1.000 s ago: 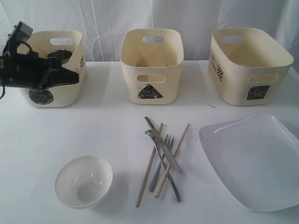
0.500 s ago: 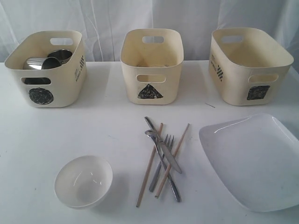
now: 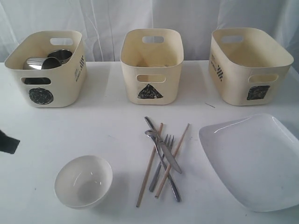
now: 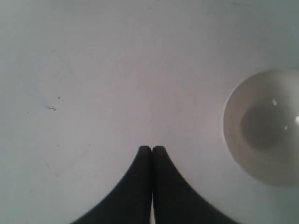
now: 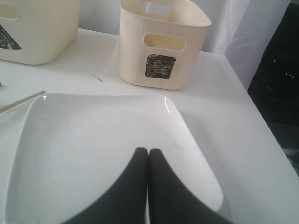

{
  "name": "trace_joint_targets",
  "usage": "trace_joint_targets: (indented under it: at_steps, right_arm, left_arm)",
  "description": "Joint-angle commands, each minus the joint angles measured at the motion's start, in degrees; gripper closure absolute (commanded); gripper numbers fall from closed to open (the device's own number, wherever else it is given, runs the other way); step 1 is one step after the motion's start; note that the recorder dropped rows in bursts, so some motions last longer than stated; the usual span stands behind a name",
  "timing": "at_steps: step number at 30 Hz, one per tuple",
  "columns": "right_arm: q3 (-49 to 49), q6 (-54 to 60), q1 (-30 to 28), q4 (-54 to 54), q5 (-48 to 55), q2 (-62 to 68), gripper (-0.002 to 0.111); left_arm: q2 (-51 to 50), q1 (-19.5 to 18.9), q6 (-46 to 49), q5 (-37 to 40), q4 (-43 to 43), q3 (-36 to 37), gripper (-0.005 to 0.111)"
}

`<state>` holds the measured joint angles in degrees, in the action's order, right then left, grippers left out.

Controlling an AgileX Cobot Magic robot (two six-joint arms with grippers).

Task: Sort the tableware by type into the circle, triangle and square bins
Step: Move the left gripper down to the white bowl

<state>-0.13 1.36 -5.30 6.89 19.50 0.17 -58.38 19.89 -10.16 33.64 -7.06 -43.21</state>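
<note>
The circle bin [image 3: 49, 88] at the back left holds two steel mugs [image 3: 37, 63] [image 3: 60, 55]. The triangle bin [image 3: 152, 70] and square bin [image 3: 250, 70] stand to its right. The white bowl [image 3: 83, 181] sits front left. Knife [image 3: 170, 158], fork [image 3: 161, 163], spoon [image 3: 150, 134] and two chopsticks [image 3: 148, 165] [image 3: 174, 156] lie crossed in the middle. The white plate [image 3: 254, 161] lies front right. My left gripper [image 4: 152, 148] is shut and empty over bare table, beside the bowl [image 4: 264, 126]. My right gripper [image 5: 148, 151] is shut and empty above the plate [image 5: 93, 140]. The steel bowl does not show.
A dark part of my left arm [image 3: 7, 141] pokes in at the left edge of the exterior view. The right wrist view shows the square bin [image 5: 163, 44] beyond the plate, the triangle bin [image 5: 37, 28] and a chopstick end [image 5: 21, 102]. The table's right edge runs close past the plate.
My left arm has drawn away from the circle bin, uncovering a mug lying there, and its dark tip now shows lower at the left edge. Nothing else moved.
</note>
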Motion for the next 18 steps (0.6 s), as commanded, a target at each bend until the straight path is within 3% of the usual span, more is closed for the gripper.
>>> trace_joint_targets:
  at_steps: [1, 4, 7, 12, 18]
  right_arm:
    - [0.1, 0.3, 0.2, 0.5, -0.3, -0.2, 0.108]
    - [0.1, 0.3, 0.2, 0.5, -0.3, -0.2, 0.108]
    - [0.1, 0.3, 0.2, 0.5, -0.3, -0.2, 0.108]
    - [0.1, 0.3, 0.2, 0.5, -0.3, -0.2, 0.108]
    - [0.1, 0.3, 0.2, 0.5, -0.3, -0.2, 0.108]
  left_arm:
    - [-4.7, -0.1, 1.0, -4.6, 3.4, -1.6, 0.092]
    - [-11.8, -0.1, 1.0, -10.2, 8.8, -1.6, 0.067]
    - [-18.4, -0.1, 1.1, -11.1, 14.2, -1.6, 0.05]
    - [-26.5, -0.1, 4.7, -9.8, 22.5, -1.6, 0.047]
    - [-29.0, -0.1, 14.1, -8.9, 31.1, -1.6, 0.047]
